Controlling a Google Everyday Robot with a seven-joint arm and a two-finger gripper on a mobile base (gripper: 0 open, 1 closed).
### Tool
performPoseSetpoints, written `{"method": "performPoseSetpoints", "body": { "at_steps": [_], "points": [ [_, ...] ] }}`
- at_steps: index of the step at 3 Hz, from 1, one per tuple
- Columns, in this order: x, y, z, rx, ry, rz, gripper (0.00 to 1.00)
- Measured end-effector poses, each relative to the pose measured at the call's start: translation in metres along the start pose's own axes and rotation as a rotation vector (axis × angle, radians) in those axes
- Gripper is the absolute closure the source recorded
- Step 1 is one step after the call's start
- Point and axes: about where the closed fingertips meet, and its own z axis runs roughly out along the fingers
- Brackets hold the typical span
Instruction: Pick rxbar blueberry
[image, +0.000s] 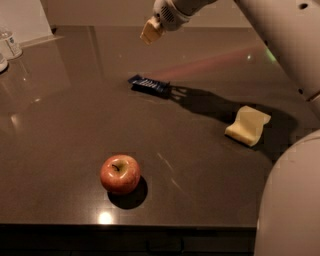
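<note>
The rxbar blueberry (148, 85) is a flat dark navy bar with white lettering. It lies on the dark table (75, 130) at the middle back. My gripper (151, 30) hangs in the air well above the bar, at the top of the view, and is not touching it. Nothing shows in the gripper. The arm reaches in from the upper right and casts a shadow just right of the bar.
A red apple (120, 173) stands near the front edge. A pale yellow sponge-like block (247, 125) lies at the right. A clear bottle (10, 42) stands at the far left. My white body (290, 200) fills the lower right corner.
</note>
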Motion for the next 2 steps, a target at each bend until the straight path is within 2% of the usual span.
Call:
{"method": "performPoseSetpoints", "body": {
  "at_steps": [1, 2],
  "points": [
    [-0.0160, 0.0011, -0.0189, 0.015, -0.035, -0.021, 1.00],
    [-0.0171, 0.0011, -0.0200, 0.016, -0.037, -0.022, 1.00]
  ]
}}
